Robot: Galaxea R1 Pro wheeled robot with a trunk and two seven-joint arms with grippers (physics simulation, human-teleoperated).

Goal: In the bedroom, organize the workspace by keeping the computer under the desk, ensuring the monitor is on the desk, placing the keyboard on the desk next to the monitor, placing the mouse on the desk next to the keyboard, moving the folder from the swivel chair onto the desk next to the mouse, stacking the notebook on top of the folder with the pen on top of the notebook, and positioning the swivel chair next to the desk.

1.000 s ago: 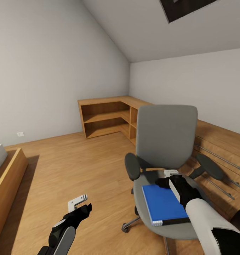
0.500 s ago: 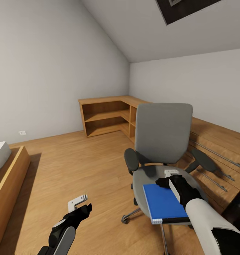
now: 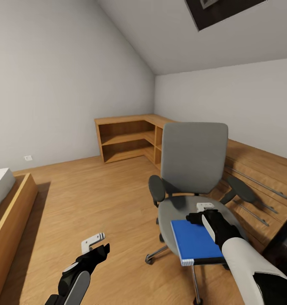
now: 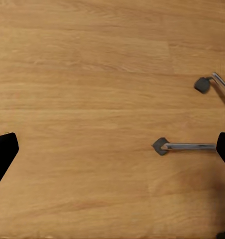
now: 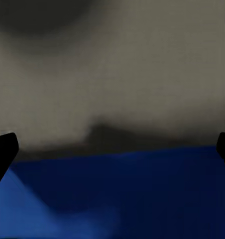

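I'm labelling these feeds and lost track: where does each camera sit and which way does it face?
Head view: from the robot's head, forward and down at the swivel chair; both arms show.
Left wrist view: straight down at the wooden floor and chair casters; black jaw tips at the edges.
Right wrist view: close over the folder on the seat.
The head and right wrist views share the folder.
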